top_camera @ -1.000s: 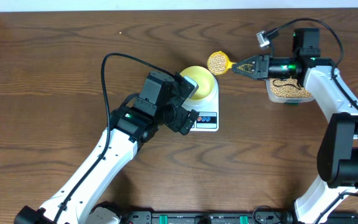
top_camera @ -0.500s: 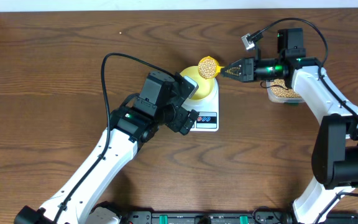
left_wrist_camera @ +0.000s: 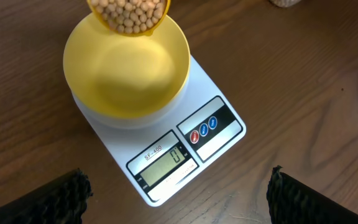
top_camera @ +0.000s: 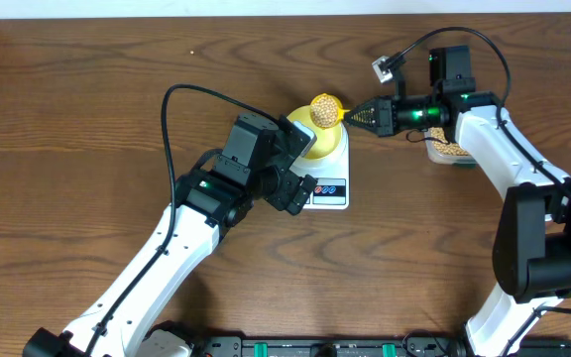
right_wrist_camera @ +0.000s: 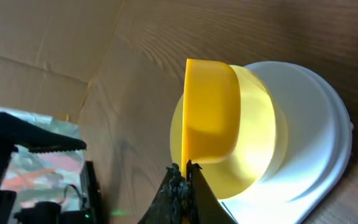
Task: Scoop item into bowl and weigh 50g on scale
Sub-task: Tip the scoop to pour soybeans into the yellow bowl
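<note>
Overhead view: a dark brown wood-grain table (top_camera: 87, 99) fills the frame, with a thin strip of white wall (top_camera: 266, 8) along the top edge. Near the middle sits a white rounded-rectangular digital scale (top_camera: 330, 188). On it stands a small pale yellow shallow bowl (top_camera: 330, 139).

The right gripper (top_camera: 355, 117) reaches in from the upper right, its jaws clenched on the handle of a bright yellow plastic scoop (top_camera: 325, 109). The scoop's cup is heaped with small round tan beans (top_camera: 325, 106) and hangs over the bowl's far rim. At the right, partly under that arm, a clear plastic tub (top_camera: 449, 149) holds more beans.

From the left wrist, the bowl's inside (left_wrist_camera: 126, 74) looks bare, the loaded scoop (left_wrist_camera: 129, 12) is at the top edge of the frame, and the scale's grey display reads zero. The left gripper (left_wrist_camera: 176, 186) is spread wide above the scale's near edge, grasping nothing.

From the right wrist, the scoop (right_wrist_camera: 210, 109) overlaps the bowl's rim.
</note>
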Motion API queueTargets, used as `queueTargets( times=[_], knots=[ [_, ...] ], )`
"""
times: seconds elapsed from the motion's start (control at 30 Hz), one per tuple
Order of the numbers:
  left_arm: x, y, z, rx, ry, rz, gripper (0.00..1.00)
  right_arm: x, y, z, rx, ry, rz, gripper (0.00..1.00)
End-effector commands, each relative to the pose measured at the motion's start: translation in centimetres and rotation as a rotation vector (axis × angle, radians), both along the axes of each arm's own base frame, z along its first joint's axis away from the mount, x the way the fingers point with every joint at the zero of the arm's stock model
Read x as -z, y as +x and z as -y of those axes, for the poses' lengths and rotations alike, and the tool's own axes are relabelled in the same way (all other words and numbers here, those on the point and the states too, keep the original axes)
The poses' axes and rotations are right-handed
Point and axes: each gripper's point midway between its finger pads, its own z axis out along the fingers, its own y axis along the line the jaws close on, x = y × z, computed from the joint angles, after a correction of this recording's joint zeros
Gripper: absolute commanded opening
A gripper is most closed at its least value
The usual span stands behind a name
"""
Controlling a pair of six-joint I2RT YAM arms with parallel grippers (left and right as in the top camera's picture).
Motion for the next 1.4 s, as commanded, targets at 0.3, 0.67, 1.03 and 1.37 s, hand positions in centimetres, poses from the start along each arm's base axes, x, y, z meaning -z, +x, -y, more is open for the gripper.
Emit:
queueTargets(
  times=[0.3, 0.67, 1.03, 1.37],
  knots=[
    [0.53, -0.21, -0.06, 0.002, -0.001, -0.020, 0.93, 0.29, -0.32, -0.40, -0.107, -0.026, 0.193, 0.01],
    [0.53, -0.21, -0.06, 0.002, -0.001, -0.020, 0.93, 0.30, -0.31, -0.40, -0.164, -0.048, 0.320, 0.01],
    [0.53, -0.21, -0.06, 0.002, -0.001, -0.020, 0.93, 0.52, -0.15, -0.27, -0.210, -0.084, 0.436, 0.01],
    [0.53, -0.21, -0.06, 0.002, -0.001, -0.020, 0.93, 0.52, -0.15, -0.27, -0.274, -0.107, 0.574, 0.01]
  ],
)
